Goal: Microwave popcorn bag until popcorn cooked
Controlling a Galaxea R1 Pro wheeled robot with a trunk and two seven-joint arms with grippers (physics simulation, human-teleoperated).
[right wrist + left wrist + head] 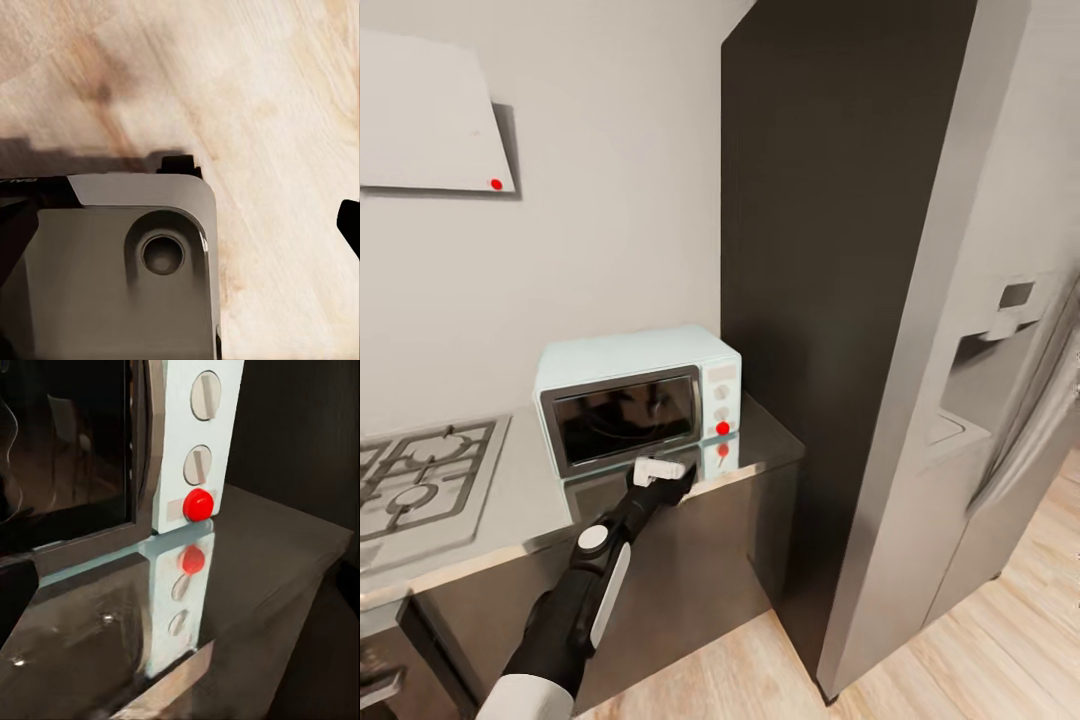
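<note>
One robot arm's left claw (663, 477), its clench or release untellable, hovers at the grey steel counter's (510, 490) front edge before the closed, rigid mint-white microwave (635, 395); its grey door frame looks grippable.

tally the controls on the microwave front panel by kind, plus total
On the microwave, from the left wrist view:
Grey dials: 2, upper dial and lower dial
Red round button: 1, red button below the dials
Total: 3
The copies lower down are reflections in the countertop, not counted.
</note>
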